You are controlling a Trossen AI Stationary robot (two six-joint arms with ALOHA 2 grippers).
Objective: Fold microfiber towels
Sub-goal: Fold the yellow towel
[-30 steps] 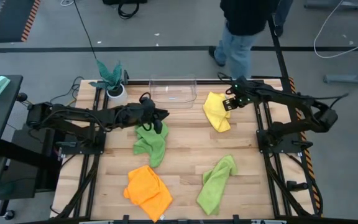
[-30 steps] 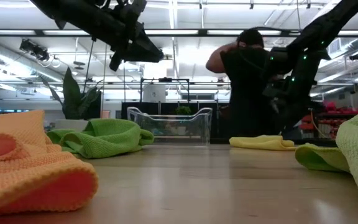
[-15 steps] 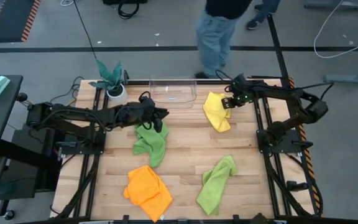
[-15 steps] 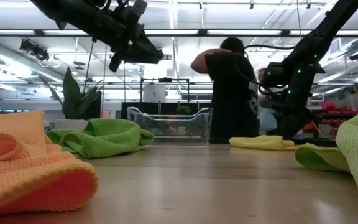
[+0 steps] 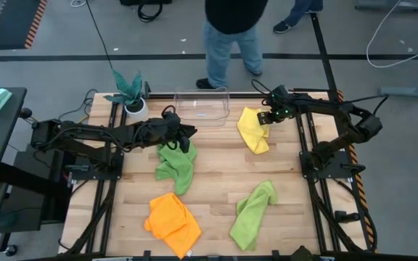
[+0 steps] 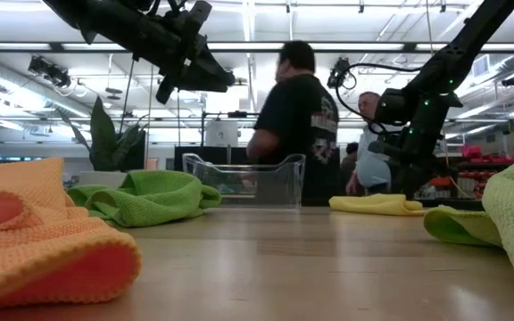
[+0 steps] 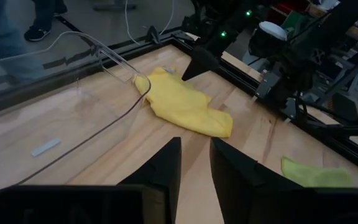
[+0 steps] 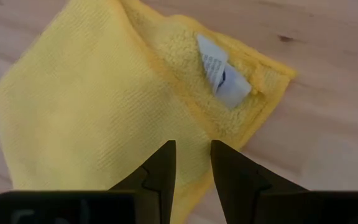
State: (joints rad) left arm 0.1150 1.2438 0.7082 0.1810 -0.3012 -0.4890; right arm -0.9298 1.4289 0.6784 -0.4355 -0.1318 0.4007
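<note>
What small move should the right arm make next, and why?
Probably lower the right gripper onto the yellow towel. Its jaws stand slightly apart above the cloth and hold nothing, and the towel lies crumpled with its white tag showing, not yet folded.

An orange towel (image 6: 38,236) fills the lower left of the frame on the worktop (image 6: 293,267). Behind it lies a green towel (image 6: 145,198), then a clear tray (image 6: 244,181). A yellow towel (image 6: 377,204) lies right of center, with a person (image 6: 294,116) standing beyond.

Four towels — one yellow towel (image 5: 253,129), one orange towel (image 5: 173,222), two green towels (image 5: 175,164) (image 5: 252,214)
</note>
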